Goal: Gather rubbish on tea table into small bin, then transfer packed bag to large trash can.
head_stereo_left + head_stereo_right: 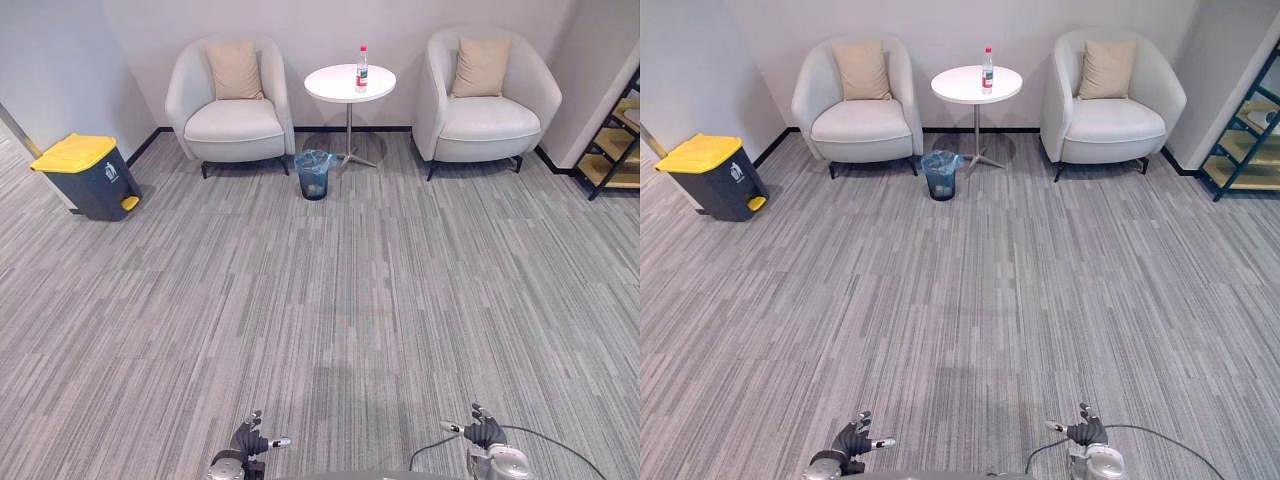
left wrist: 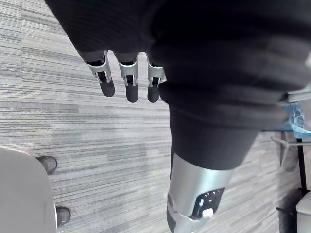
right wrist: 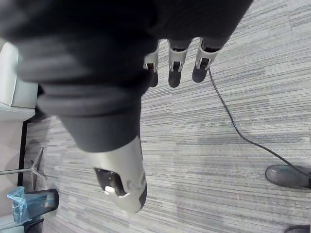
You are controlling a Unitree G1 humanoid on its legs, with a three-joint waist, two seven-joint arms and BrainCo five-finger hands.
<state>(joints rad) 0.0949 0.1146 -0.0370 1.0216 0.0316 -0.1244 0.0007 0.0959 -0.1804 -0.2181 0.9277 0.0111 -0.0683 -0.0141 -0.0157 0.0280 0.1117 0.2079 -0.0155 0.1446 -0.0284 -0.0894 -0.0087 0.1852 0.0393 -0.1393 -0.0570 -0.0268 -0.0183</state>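
Far across the carpet stands a round white tea table (image 1: 335, 85) with a clear bottle with a red cap and label (image 1: 362, 68) upright on it. On the floor in front of the table, slightly to its left, sits the small bin (image 1: 314, 175), lined with a blue bag. The large dark trash can with a yellow lid (image 1: 90, 175) stands by the left wall. My left hand (image 1: 248, 438) and right hand (image 1: 485, 432) hang low at the near edge, far from the table. Each wrist view shows straight fingers (image 2: 129, 82) (image 3: 177, 65) with nothing in them.
Two light armchairs (image 1: 232, 120) (image 1: 485, 115), each with a beige cushion, flank the table. A shelf unit (image 1: 618, 140) stands at the right wall. Open grey carpet (image 1: 330, 300) lies between me and the table.
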